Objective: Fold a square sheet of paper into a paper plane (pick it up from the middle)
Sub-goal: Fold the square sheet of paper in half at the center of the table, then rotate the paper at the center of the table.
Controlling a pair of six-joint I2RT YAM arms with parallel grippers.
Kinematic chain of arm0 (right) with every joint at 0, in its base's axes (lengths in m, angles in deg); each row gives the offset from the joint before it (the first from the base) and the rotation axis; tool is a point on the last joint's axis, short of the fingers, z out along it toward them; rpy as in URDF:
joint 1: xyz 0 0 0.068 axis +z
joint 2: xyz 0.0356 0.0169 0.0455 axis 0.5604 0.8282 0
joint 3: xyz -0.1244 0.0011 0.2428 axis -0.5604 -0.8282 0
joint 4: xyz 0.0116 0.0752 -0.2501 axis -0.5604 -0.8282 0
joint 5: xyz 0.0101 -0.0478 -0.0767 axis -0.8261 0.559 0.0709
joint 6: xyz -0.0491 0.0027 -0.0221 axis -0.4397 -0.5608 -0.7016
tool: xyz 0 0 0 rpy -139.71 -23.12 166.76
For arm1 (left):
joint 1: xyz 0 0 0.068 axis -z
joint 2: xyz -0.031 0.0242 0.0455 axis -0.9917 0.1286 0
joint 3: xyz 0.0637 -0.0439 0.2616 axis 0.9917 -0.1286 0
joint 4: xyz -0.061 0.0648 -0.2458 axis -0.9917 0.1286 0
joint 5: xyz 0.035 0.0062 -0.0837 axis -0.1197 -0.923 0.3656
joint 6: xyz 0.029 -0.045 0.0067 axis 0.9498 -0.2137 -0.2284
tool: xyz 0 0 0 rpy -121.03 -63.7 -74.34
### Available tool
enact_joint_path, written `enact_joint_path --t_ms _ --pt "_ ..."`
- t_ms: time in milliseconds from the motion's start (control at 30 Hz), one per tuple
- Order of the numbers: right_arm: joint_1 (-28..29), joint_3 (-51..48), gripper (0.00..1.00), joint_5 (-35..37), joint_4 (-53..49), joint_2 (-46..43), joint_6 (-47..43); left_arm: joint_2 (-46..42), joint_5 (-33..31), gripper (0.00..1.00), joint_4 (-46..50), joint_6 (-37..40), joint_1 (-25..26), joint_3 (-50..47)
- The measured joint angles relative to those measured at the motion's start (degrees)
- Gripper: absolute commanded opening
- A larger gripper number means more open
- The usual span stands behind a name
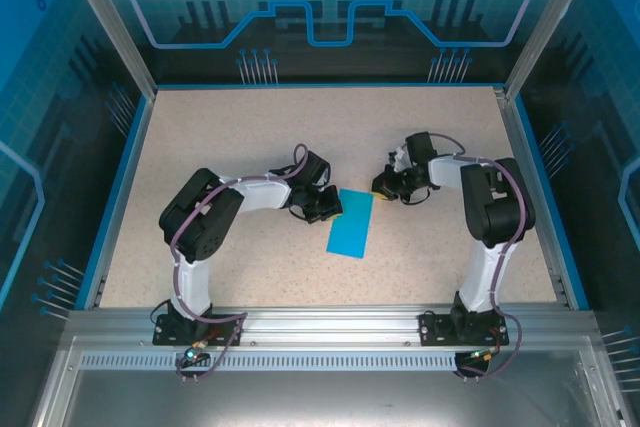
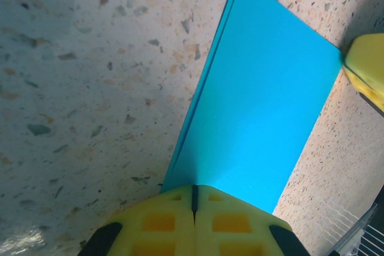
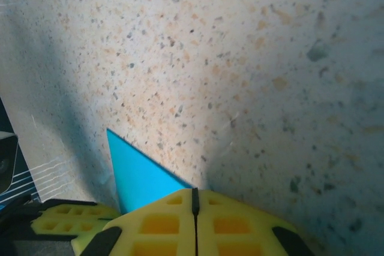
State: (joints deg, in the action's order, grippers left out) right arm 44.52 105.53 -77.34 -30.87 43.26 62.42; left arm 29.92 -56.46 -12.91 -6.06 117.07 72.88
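From above, folded blue paper [image 1: 352, 222] laid flat between left claw [image 1: 325, 209] and right claw [image 1: 385, 187], from left wrist, claw [image 2: 194, 189] closed, paper [image 2: 264, 106] stretched ahead of tips, from right wrist, claw [image 3: 193, 193] closed, paper corner [image 3: 135, 175] just left of tips.

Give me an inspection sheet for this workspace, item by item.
Surface: speckled beige table, blue-edged.
Job's things: cyan-blue paper folded into a double-layer rectangle, lying flat between the arms; no plane shape yet.
Clutter: nothing seen.
Grippers: left gripper shut, tips at the paper's long edge; right gripper shut, beside a paper corner.
Cables: purple cables run along both arms.
Surroundings: blue printed enclosure walls; aluminium rail at the near edge.
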Motion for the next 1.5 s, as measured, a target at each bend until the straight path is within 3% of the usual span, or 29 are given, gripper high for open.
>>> enact_joint_path --t_ms 200,433,633,933,1500 --pt "0.15 -1.38 0.19 0.57 -2.21 -10.43 -1.11 -2.93 -0.13 0.16 1.99 0.04 0.61 -0.68" --pt "4.31 -9.73 0.22 3.91 -2.99 -17.55 -0.22 -10.54 -2.40 0.19 3.21 -0.04 0.68 -2.38" --pt "9.92 -14.05 0.24 6.43 -4.70 -17.62 0.48 -16.83 -5.53 0.22 4.09 -1.42 0.31 -7.78" --pt "11.30 -13.88 0.22 7.82 -4.00 -12.87 0.87 -21.16 -8.20 0.24 5.64 -2.86 0.20 -13.75" --pt "12.59 -7.08 0.24 8.90 -5.35 -9.60 0.85 -20.17 -8.11 0.27 7.96 -1.33 -2.80 -11.19"
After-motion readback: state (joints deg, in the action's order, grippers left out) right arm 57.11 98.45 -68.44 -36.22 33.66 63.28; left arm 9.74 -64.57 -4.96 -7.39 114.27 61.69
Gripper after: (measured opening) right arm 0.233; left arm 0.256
